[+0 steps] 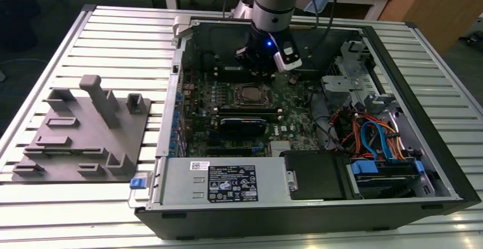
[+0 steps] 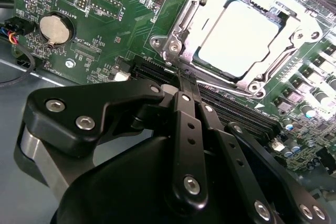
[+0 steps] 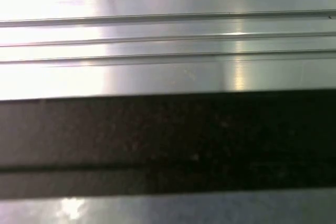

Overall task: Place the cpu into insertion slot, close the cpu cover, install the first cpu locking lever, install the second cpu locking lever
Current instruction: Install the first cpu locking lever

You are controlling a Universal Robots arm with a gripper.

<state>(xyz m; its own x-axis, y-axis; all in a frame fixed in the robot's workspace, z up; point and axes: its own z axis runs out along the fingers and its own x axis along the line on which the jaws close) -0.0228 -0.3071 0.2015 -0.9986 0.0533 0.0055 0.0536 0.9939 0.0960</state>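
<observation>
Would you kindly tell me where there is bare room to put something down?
The slatted table is bare beyond the grey fixture, and along the near edge left of the computer case. Inside the case, boards, cables and the gripper crowd everything.

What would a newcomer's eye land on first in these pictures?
First, the open computer case on the slatted metal table, with the robot arm reaching down into it at the far side. In the second wrist view the cpu gleams in the insertion slot with the cpu cover framing it, just beyond the black gripper. A grey fixture plate lies at the exterior view's left.
</observation>
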